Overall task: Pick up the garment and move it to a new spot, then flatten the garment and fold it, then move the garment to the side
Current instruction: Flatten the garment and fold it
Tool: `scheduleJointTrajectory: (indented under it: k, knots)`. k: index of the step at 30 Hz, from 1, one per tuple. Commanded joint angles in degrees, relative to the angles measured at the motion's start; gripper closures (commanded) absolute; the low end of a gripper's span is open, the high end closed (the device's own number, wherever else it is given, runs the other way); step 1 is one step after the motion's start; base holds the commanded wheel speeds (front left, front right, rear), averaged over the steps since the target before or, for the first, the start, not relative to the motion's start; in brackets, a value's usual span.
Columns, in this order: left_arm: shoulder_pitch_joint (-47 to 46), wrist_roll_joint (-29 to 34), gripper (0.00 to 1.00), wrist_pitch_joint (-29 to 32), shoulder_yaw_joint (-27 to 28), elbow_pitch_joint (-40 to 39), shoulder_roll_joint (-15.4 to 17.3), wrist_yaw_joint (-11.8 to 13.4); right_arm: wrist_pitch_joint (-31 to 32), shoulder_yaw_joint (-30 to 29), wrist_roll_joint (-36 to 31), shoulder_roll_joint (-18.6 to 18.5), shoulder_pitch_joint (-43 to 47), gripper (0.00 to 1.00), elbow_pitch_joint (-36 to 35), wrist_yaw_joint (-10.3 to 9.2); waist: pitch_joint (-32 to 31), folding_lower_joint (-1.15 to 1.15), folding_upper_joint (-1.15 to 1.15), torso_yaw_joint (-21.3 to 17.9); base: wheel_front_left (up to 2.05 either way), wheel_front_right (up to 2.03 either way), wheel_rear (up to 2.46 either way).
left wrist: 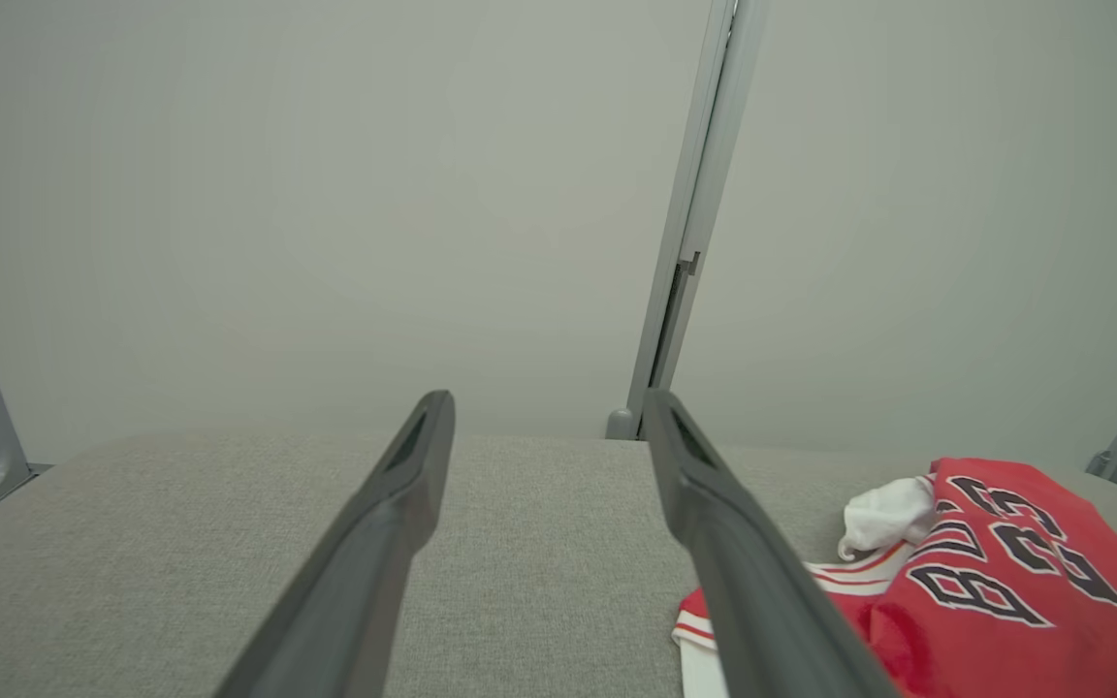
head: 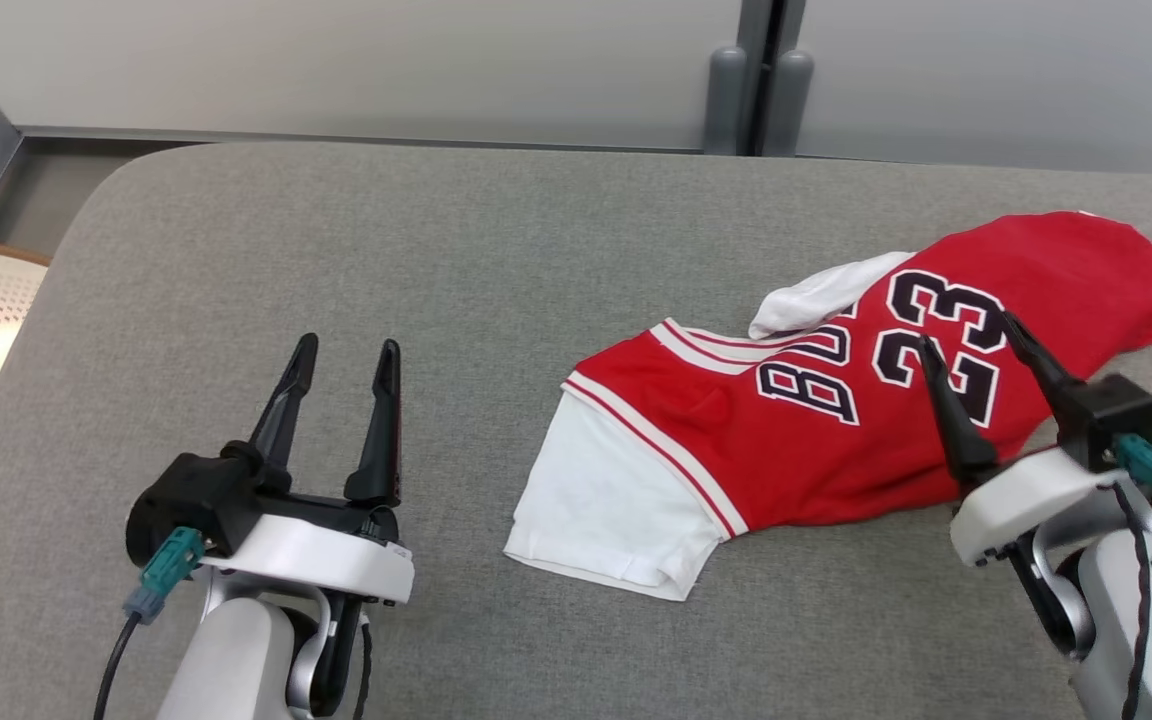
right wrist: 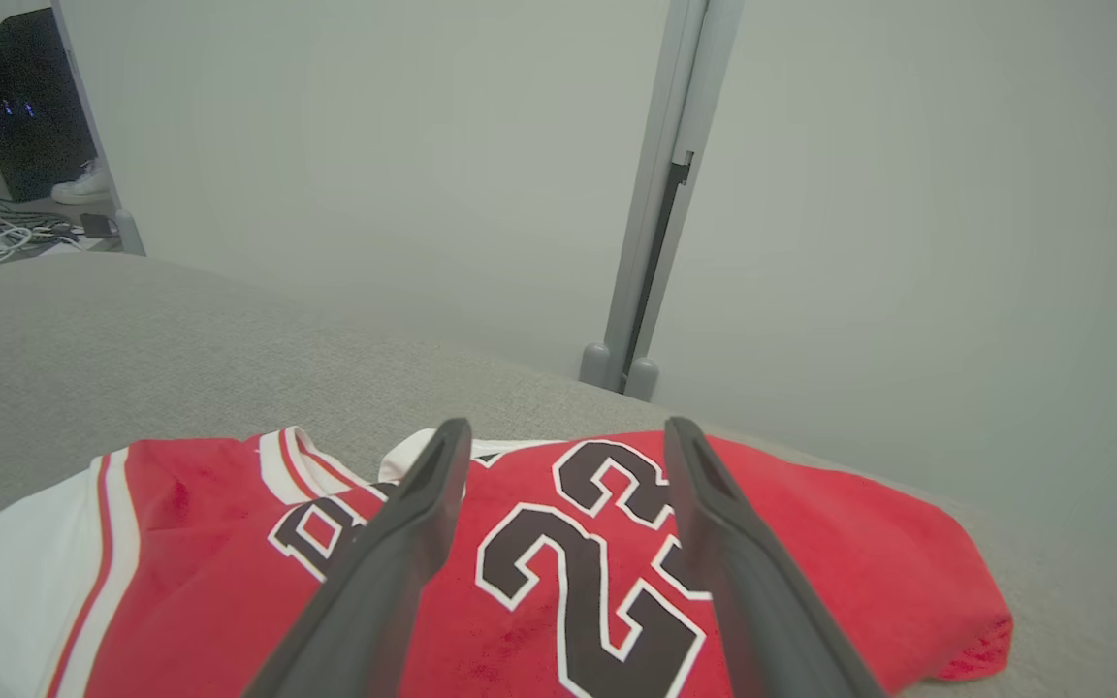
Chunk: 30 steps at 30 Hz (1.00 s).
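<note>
garment (head: 786, 440): a red jersey with white sleeves and the number 23 is seen crumpled on the right half of the table; one white sleeve is spread toward the middle.
table (head: 336, 250): it is covered with grey fabric.
left gripper (head: 348, 345): it is held over bare table, well apart from the garment; the fingers are spread and nothing is held.
right gripper (head: 966, 332): it is placed over the number 23; the fingers are spread and nothing is pinched. Contact with the cloth cannot be told.
</note>
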Motion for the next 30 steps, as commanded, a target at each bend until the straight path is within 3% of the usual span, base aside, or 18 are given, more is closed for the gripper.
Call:
scheduleJointTrajectory:
  k: [1,3,8,18,23,30]
  knots:
    - [-0.76,-0.52,0.00,0.03,-0.54,-0.16,0.12,0.36,1.45,0.86,0.91,-0.98,-1.51,0.00,0.30,-0.02,1.04,0.00,0.00,1.40,0.00,0.00,0.00]
    - [-1.23,-1.83,0.00,0.03,-1.85,-0.96,0.15,0.61,5.89,4.40,4.11,-2.61,-4.54,0.00,0.60,-0.02,2.07,0.00,0.00,2.73,0.00,0.00,0.00]
    - [-1.68,-5.07,0.00,0.03,-3.52,-2.58,0.12,1.72,17.25,15.08,9.68,-11.10,-13.16,0.00,0.97,-0.02,4.89,0.00,0.00,6.53,0.00,0.00,0.00]
    - [-2.31,-10.11,0.00,0.03,-7.84,-4.75,0.10,3.13,37.44,33.82,27.06,-26.69,-25.34,0.00,0.42,-0.02,8.19,0.00,0.00,13.76,0.00,0.00,0.00]
    - [-2.04,-12.21,0.00,0.03,-9.48,-5.26,0.09,3.92,44.18,40.47,31.34,-31.60,-29.08,0.00,0.51,-0.02,8.63,0.00,0.00,15.99,0.00,0.00,0.00]
    - [-2.19,-13.30,0.00,0.03,-11.35,-5.63,0.13,4.54,46.12,45.37,34.45,-33.86,-31.92,0.00,3.31,-0.03,8.87,0.00,0.00,17.98,0.00,0.00,0.00]
